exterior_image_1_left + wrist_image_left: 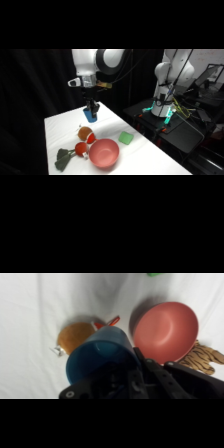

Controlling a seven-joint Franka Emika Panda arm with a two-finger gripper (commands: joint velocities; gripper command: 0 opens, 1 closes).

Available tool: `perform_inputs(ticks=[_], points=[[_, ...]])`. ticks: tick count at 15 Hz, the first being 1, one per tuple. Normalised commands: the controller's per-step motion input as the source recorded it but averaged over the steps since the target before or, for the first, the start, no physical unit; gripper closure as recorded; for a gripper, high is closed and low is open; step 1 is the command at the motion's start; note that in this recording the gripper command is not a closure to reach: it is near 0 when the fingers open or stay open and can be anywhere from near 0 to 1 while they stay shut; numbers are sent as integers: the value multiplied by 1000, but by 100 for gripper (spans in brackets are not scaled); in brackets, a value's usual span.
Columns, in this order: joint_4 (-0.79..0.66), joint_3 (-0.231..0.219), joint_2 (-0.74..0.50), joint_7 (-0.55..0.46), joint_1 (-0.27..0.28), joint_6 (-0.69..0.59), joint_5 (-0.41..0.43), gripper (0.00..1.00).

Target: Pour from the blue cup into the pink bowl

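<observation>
The gripper (90,111) pinches the blue cup (100,358), held above the counter (145,155). The pink bowl (104,153) lies toward the frame's lower centre, well apart.

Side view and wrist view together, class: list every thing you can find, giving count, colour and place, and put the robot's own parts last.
blue cup: one, bright blue, far part of the table, at the gripper.
pink bowl: one, salmon pink, near edge.
round items: two, one brown with a red end, one red, left of the bowl.
green square piece: one, light green, right of the bowl.
dark green item: one, near left; kind unclear.
table: one, white.
gripper: one, black, on the white arm, at the cup.
</observation>
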Motion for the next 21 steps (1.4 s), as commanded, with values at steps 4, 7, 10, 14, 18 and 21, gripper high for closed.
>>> perform_inputs(ticks=[4,7,10,14,18,21], points=[[-535,-152,-315,405,48,447,-317,17],[-336,-58,-167,285,62,232,-155,16],[-189,19,3,121,61,311,55,16],[-43,31,216,43,16,402,155,16],[47,70,298,28,-52,347,185,16],[72,123,216,41,-81,228,148,16]])
